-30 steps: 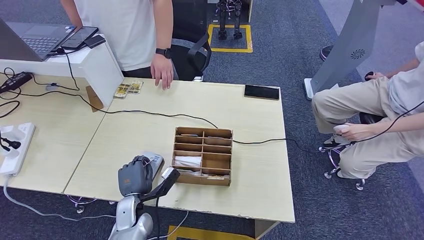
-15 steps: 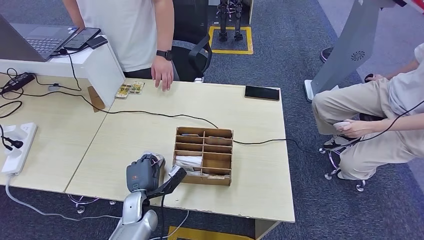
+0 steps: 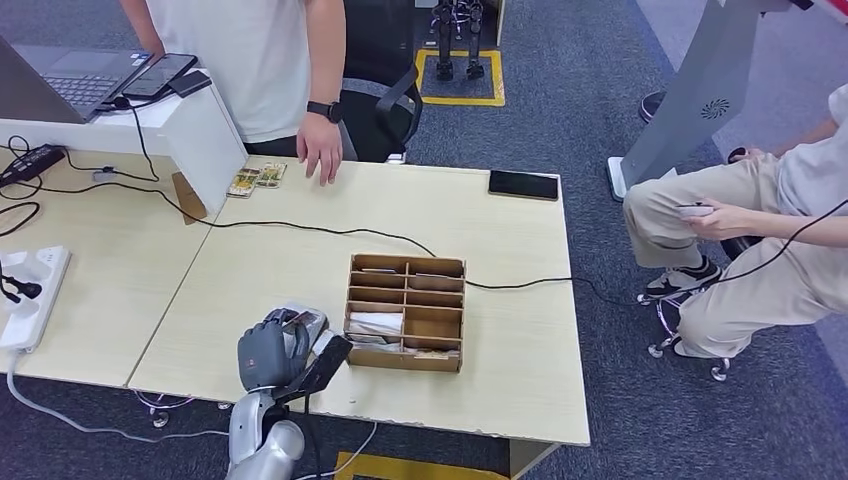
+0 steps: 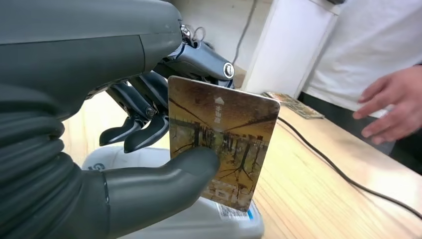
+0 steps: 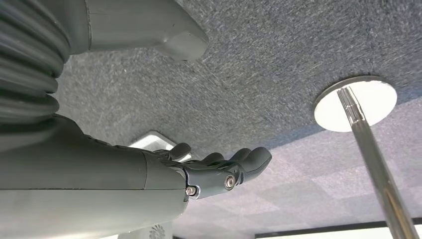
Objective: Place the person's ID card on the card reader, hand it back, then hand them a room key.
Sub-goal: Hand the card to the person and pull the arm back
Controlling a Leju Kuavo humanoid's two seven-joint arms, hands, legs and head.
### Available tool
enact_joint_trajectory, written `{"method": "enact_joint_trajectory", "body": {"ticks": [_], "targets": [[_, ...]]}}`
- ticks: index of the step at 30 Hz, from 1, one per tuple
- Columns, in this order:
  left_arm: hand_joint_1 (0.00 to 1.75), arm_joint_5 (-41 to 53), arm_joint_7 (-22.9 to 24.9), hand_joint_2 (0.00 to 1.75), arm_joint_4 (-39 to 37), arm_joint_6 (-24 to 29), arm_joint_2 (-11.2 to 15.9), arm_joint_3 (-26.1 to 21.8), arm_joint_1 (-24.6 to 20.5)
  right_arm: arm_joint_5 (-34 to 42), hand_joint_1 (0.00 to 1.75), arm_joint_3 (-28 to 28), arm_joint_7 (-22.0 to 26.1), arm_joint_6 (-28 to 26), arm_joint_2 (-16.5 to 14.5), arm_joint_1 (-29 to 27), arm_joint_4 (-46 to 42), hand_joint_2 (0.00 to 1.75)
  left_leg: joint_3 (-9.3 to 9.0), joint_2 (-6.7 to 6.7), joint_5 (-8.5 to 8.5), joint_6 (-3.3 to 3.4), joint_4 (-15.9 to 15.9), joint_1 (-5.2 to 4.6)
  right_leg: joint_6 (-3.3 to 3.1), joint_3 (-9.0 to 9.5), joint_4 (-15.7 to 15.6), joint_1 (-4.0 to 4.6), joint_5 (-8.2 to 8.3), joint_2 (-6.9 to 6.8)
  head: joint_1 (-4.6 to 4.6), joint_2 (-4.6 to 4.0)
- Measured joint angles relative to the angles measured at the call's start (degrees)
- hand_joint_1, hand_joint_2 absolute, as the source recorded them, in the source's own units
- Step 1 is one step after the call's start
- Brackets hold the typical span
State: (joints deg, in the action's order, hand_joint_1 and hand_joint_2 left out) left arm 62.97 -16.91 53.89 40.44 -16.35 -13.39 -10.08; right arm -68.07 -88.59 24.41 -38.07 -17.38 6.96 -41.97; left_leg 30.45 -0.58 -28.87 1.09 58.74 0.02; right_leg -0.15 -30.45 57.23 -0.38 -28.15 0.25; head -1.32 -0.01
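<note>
My left hand [image 3: 270, 352] hovers at the near edge of the table, just left of the wooden box. It pinches a card [image 4: 221, 149] with a brown tree picture between thumb and fingers [image 4: 142, 134], holding it upright. Directly beneath the card lies the pale grey card reader [image 4: 226, 224], which in the head view peeks out from under the hand as the card reader [image 3: 312, 322]. A standing person rests a hand [image 3: 322, 152] on the far table edge. My right hand [image 5: 219, 172] hangs over the carpet, fingers stretched out and holding nothing.
A wooden compartment box [image 3: 407, 312] with cards in it stands right of my left hand. A black cable [image 3: 330, 231] crosses the table. Two small cards [image 3: 257, 178] and a phone [image 3: 523, 184] lie at the far edge. A seated person [image 3: 760, 230] is on the right.
My left hand with the card drifted slightly right over the reader, then back left. The seated person raised the hand holding a controller.
</note>
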Motion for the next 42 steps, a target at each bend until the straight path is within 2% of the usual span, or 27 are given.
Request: {"method": "enact_joint_trajectory", "body": {"ticks": [2, 7, 17, 22, 29, 39, 40, 42], "targets": [[1.75, -3.08, -2.94, 1.75, 0.76, -0.01, -0.13, -1.37, 0.07, -0.39, 0.00, 0.00, -0.13, 0.00, 0.00, -0.01, -0.13, 1.75, 0.07, 0.04, 0.00, 0.00, 0.01, 0.00, 0.00, -0.10, 0.00, 0.00, 0.00, 0.04, -0.01, 0.00], [1.75, -7.96, -5.47, 1.75, 2.37, -0.04, -0.21, -2.24, 0.02, -0.66, 0.00, 0.00, -0.15, 0.00, 0.00, 0.00, -0.21, 1.75, 0.26, 0.05, 0.00, 0.00, 0.02, 0.02, 0.00, -0.30, 0.00, 0.00, 0.00, 0.07, 0.00, 0.01], [1.75, -18.59, -7.58, 1.75, 6.07, -0.16, -0.41, -0.57, -0.54, -2.05, 0.00, 0.00, -0.03, 0.00, -0.02, 0.02, -0.21, 1.75, 0.43, 0.12, -0.01, 0.01, 0.04, 0.00, 0.00, -0.52, 0.00, 0.00, 0.01, 0.12, 0.01, 0.01], [1.75, -23.51, -5.32, 1.75, 8.05, -1.15, -0.37, 2.48, -1.89, -3.00, 0.00, 0.00, 0.39, 0.00, -0.02, 0.03, -0.16, 1.75, 0.46, 0.13, 0.00, 0.01, 0.05, 0.01, 0.04, -0.54, 0.00, 0.00, 0.04, 0.12, 0.00, -0.01], [1.75, -29.79, -0.68, 1.75, 10.86, -0.92, 0.03, 8.05, -6.34, -4.59, 0.00, 0.01, 1.05, 0.00, -0.02, 0.06, 0.05, 1.75, 0.51, 0.09, 0.01, 0.02, 0.05, 0.01, 0.06, -0.53, 0.00, 0.00, 0.09, 0.11, 0.01, 0.00], [1.75, -35.12, 3.00, 1.75, 11.28, -0.74, 1.74, 11.68, -12.11, -5.50, 0.00, 0.00, 1.66, 0.00, -0.02, 0.11, 0.59, 1.75, 0.55, 0.10, 0.02, 0.04, 0.05, 0.01, 0.06, -0.56, 0.00, 0.00, 0.09, 0.11, 0.00, 0.01], [1.47, -35.65, 3.09, 1.75, 11.28, -0.74, 1.90, 11.90, -12.57, -5.52, 0.00, 0.01, 1.66, 0.00, -0.02, 0.12, 0.64, 1.75, 0.55, 0.10, 0.02, 0.04, 0.05, 0.01, 0.06, -0.57, 0.00, 0.00, 0.09, 0.11, 0.00, 0.01], [0.60, -36.51, 3.34, 1.75, 11.26, -0.74, 2.16, 12.27, -13.41, -5.62, 0.00, 0.01, 1.66, 0.00, -0.02, 0.14, 0.74, 1.75, 0.55, 0.10, 0.02, 0.04, 0.05, 0.01, 0.06, -0.57, 0.00, 0.00, 0.09, 0.11, -0.01, 0.00]]}}
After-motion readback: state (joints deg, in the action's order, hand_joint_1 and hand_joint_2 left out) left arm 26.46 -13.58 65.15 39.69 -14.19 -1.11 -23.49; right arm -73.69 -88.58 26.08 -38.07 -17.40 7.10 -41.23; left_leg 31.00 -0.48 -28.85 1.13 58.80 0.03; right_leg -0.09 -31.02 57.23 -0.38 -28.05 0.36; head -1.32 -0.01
